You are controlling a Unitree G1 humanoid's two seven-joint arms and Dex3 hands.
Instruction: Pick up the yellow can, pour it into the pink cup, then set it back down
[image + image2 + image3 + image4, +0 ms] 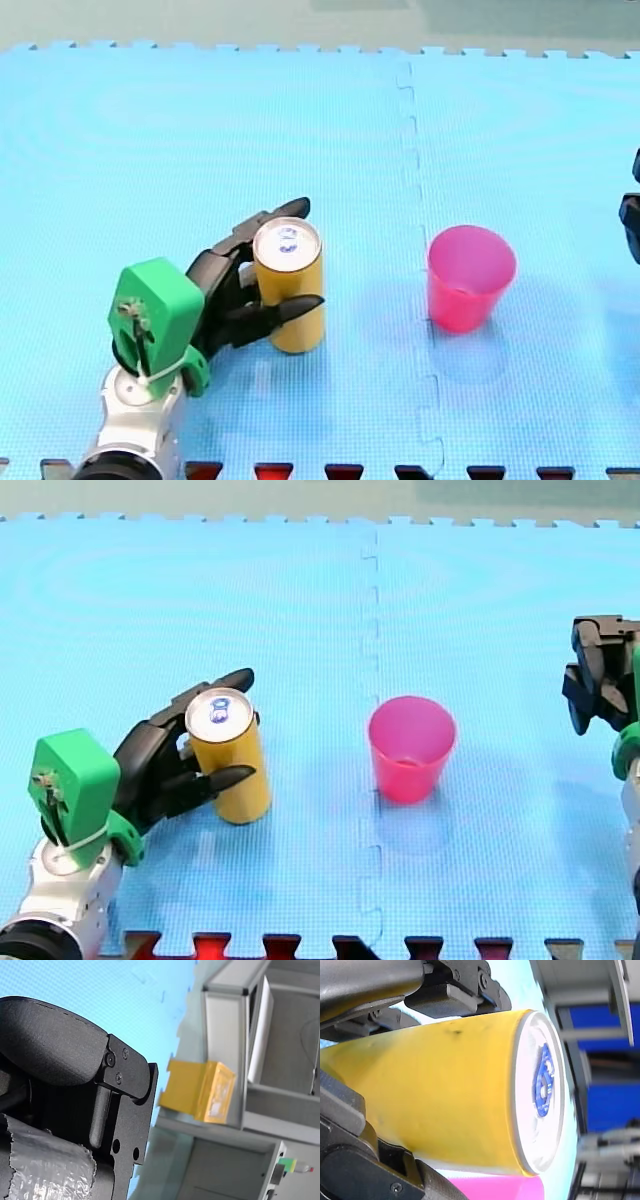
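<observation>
Yellow can point(288, 288) stands upright on the blue foam mat point(200, 130), left of the mat seam, silver top with a blue mark facing up (can't tell if it is opened). Pink cup point(468, 280) is upright, well apart to the can's right, across the seam; its inside shows plain pink wall and bottom. Left hand point(232, 292) is clamped on the can: black fingers point(296, 306) wrap it front and back, and the second wrist view shows them pressed to both sides. Right hand point(598, 675) is at the mat's right edge, holding nothing.
</observation>
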